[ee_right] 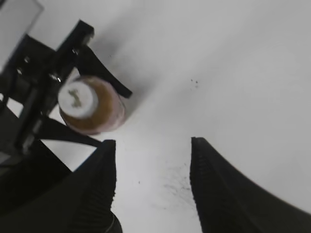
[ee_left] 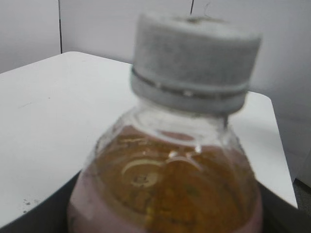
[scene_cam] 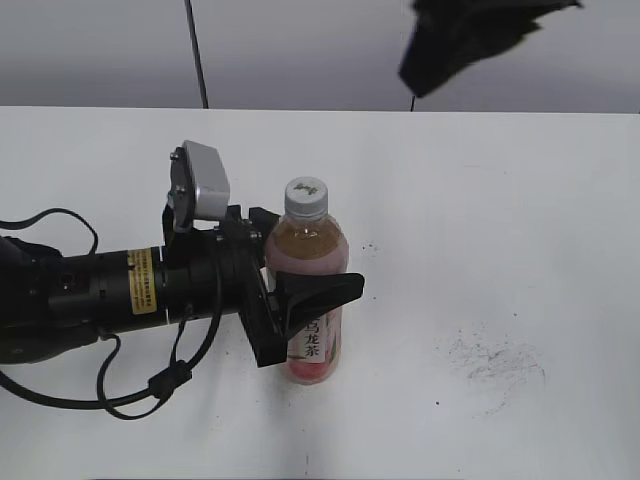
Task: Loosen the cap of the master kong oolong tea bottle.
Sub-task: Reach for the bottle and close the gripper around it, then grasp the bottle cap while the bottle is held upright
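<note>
The master kong oolong tea bottle [scene_cam: 312, 250] stands upright on the white table, amber tea inside, pink label low on it. Its white cap [scene_cam: 306, 196] is on the neck. My left gripper [scene_cam: 305, 290] comes in from the left and is shut on the bottle's body below the shoulder. In the left wrist view the bottle [ee_left: 165, 184] fills the frame, with the cap [ee_left: 192, 60] above. My right gripper [ee_right: 153, 145] is open and empty, high above the table; in the right wrist view the bottle [ee_right: 104, 111] and the cap [ee_right: 77, 97] lie below and to the left of it.
The white table [scene_cam: 500, 200] has a grey scuff patch [scene_cam: 495, 360] right of the bottle, which also shows in the right wrist view [ee_right: 175, 182]. The right arm shows as a dark shape [scene_cam: 470, 35] at the top right. A black cable [scene_cam: 196, 55] hangs at the back.
</note>
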